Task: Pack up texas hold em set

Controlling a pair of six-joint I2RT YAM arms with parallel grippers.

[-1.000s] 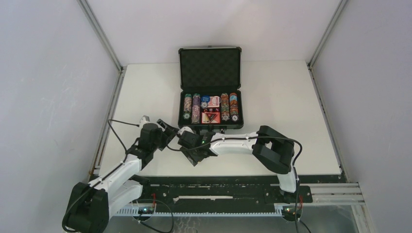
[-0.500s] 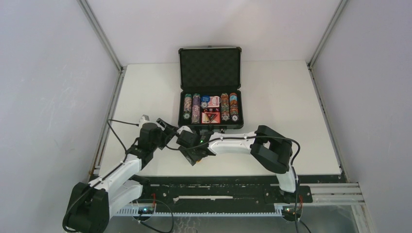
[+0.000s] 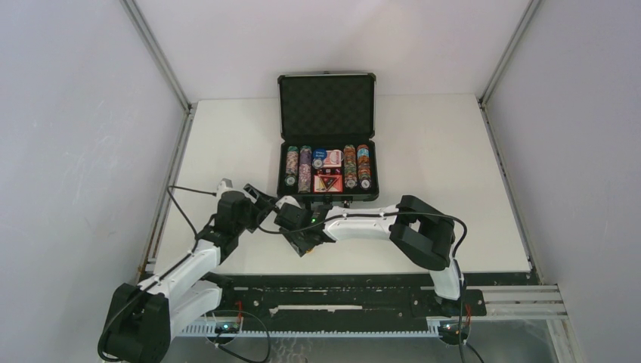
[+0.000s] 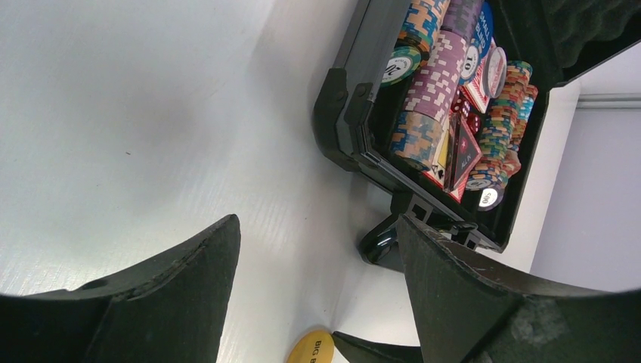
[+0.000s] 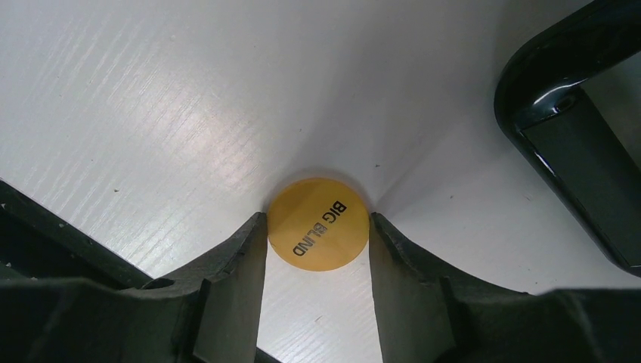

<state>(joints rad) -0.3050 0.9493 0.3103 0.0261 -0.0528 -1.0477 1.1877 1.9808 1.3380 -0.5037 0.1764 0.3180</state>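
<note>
White-shelled arms with bulky black joints and wrists.

- We read "BIG BLIND" in black capitals on the yellow dealer button, which lies flat on the white surface; the words run slantwise across its face in the right wrist view.
- At the bottom edge of the left wrist view the frame cuts that button off, leaving only "BIG B".
- Inside the open case, a blue-rimmed chip bears the number "10".
- A pale-faced chip at the end of a row shows what we take for "500".
- The printing on the red card box is too small for us to read.
- From the top view, we can read nothing.
</note>
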